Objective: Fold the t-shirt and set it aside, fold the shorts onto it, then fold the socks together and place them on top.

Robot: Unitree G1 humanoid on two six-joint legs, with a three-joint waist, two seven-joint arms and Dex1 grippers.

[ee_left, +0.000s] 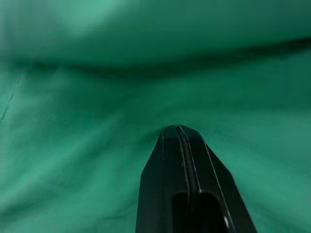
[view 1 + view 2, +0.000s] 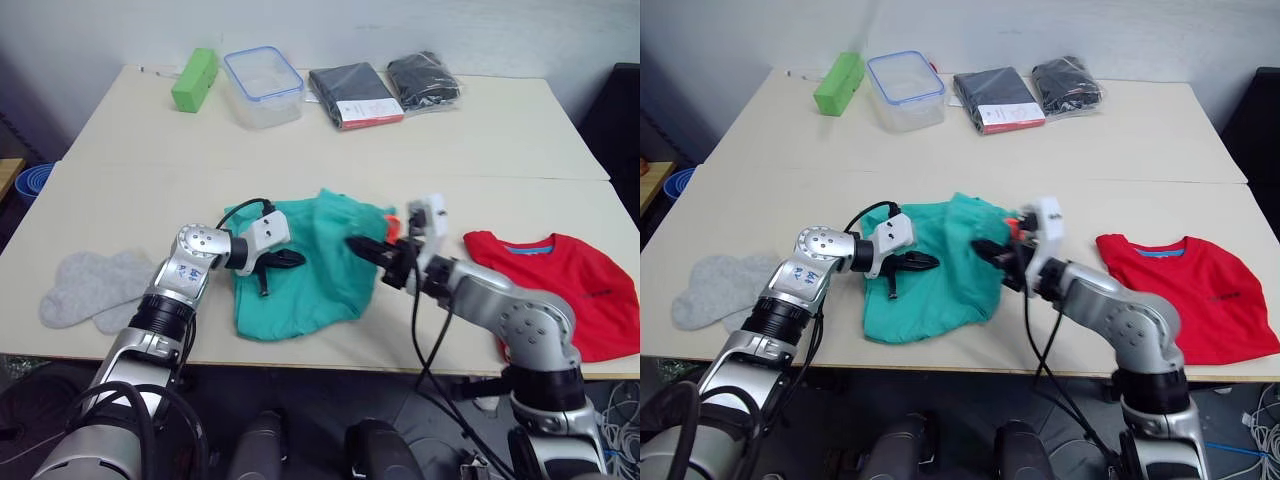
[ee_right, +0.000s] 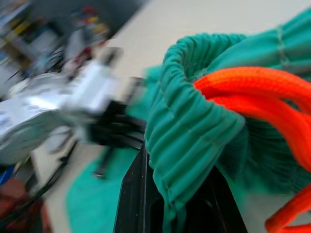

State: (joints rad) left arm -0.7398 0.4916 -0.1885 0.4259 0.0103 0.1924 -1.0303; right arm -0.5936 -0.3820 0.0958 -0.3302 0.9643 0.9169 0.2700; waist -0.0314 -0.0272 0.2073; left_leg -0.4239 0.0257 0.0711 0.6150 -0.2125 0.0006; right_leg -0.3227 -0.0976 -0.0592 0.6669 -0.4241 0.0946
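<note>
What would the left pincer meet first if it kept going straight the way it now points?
Probably the shorts themselves: the left pincer, shut, lies low over the teal cloth, pointing across it toward the right pincer, which grips the waistband. Depth is uncertain.

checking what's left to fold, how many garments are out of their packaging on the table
4, counting each sock: the shorts in the middle between both grippers, the t-shirt at the robot's right, and the socks, two overlapping, at its left. More could be hidden underneath.

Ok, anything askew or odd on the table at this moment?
The shorts lie bunched and crooked, with the right gripper clamping the waistband and the left gripper shut over the cloth. The t-shirt sits at the table's front right edge. The socks lie flat.
</note>
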